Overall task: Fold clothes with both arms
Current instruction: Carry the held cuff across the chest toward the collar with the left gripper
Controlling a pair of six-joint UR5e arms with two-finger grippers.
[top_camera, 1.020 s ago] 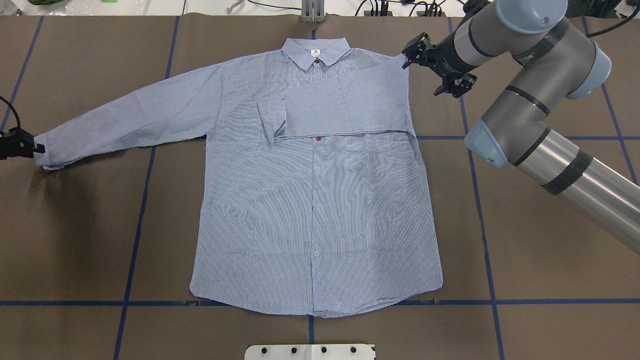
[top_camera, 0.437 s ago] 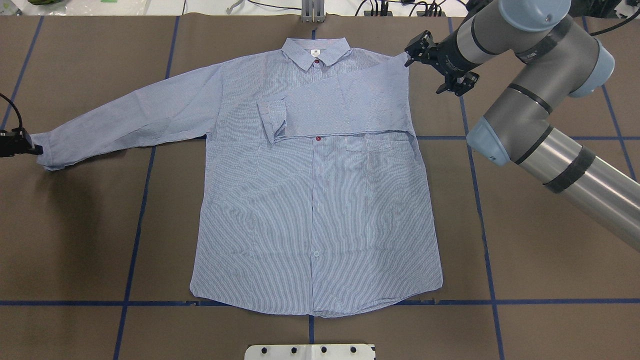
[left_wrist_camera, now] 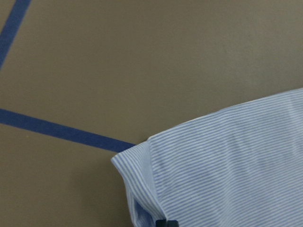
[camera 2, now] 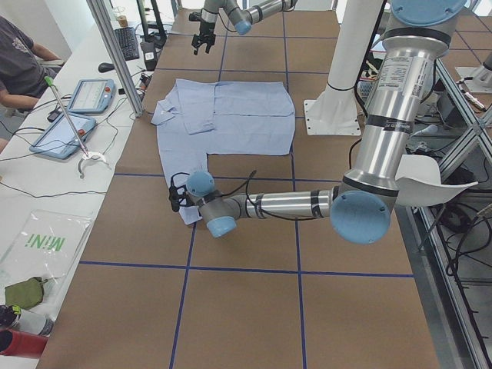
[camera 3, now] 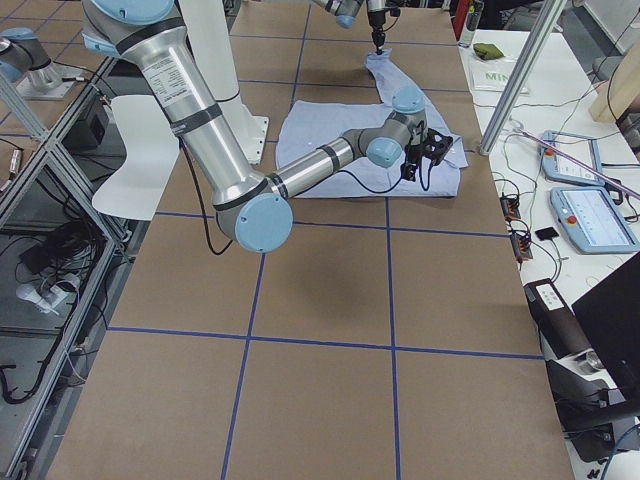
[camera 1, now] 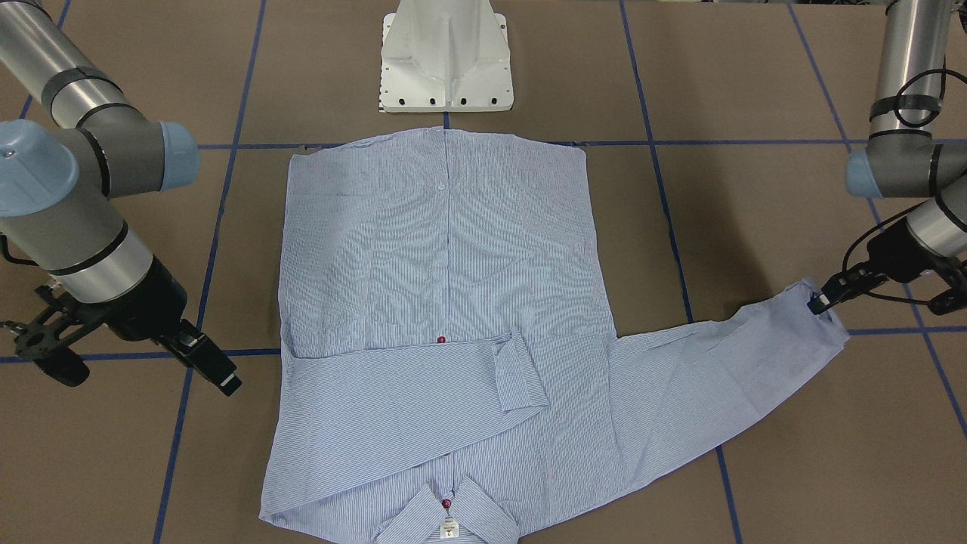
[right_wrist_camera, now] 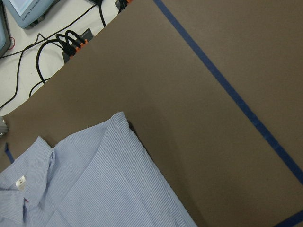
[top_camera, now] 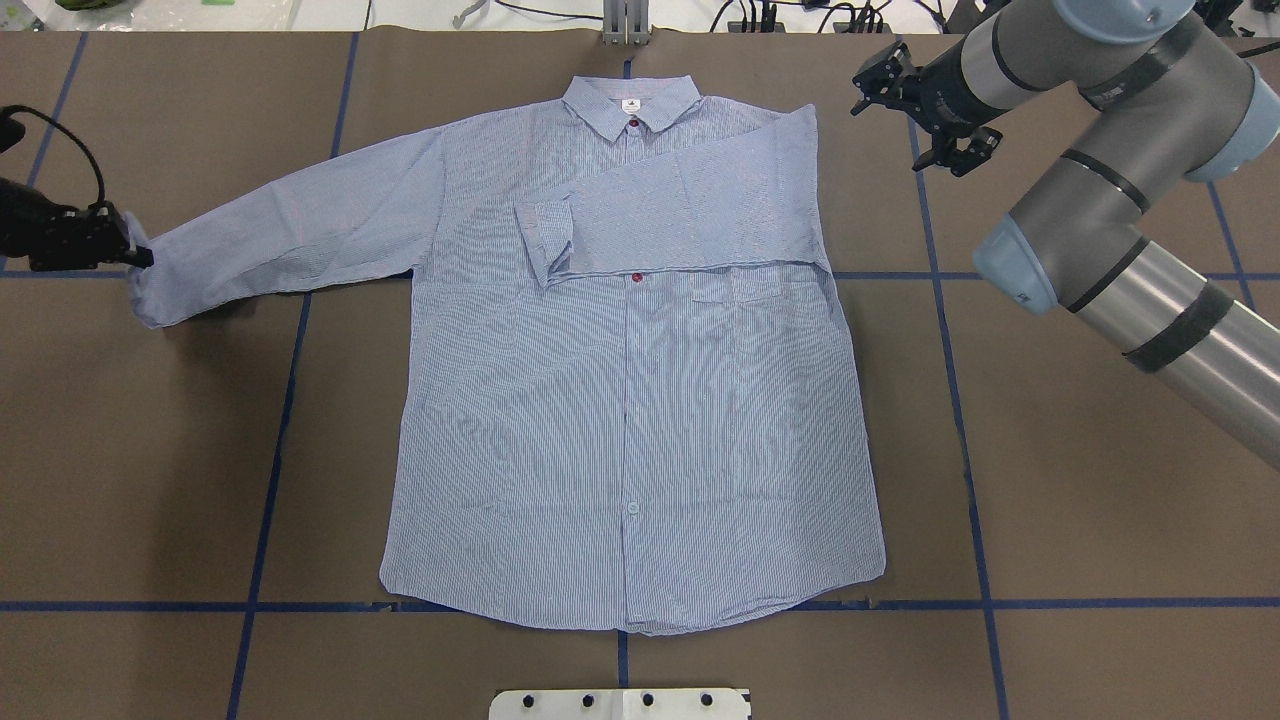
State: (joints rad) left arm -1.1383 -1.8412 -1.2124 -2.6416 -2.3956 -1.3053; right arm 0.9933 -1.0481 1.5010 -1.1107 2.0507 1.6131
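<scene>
- The white base (top_camera: 620,703) sits nearest the robot and is cut off by the bottom edge of the overhead view.
- The shirt (top_camera: 630,430) lies flat and front up on the table. Its hem is just beyond the base and its collar (top_camera: 630,100) is at the far end. The print on the neck label (top_camera: 631,105) is too small to read.
- The folded sleeve (top_camera: 690,215), on the robot's right, lies across the chest and hides the shirt front beneath it. Its cuff ends near the button line.
- The outstretched sleeve (top_camera: 290,240) reaches to the robot's left.
- The left gripper (top_camera: 135,258) is clamped on that sleeve's cuff, which hangs raised above the table and casts a shadow.
- Most of the left arm falls outside the overhead view. The left wrist camera catches only a sliver of black fingertip at its bottom edge.
- The right gripper (top_camera: 905,125) hovers off the shirt's far right corner. Its fingers are spread wide, hold nothing and are clear of the cloth.
- The table (top_camera: 1050,480) is covered in brown sheeting marked into a grid by blue tape lines (top_camera: 268,470).
- Beyond the far edge, cables (top_camera: 800,15) lie on a pale strip.
- A side view shows a white bench with tablets (camera 2: 91,94) and a seated person (camera 2: 19,58), who is cut off by the frame.
</scene>
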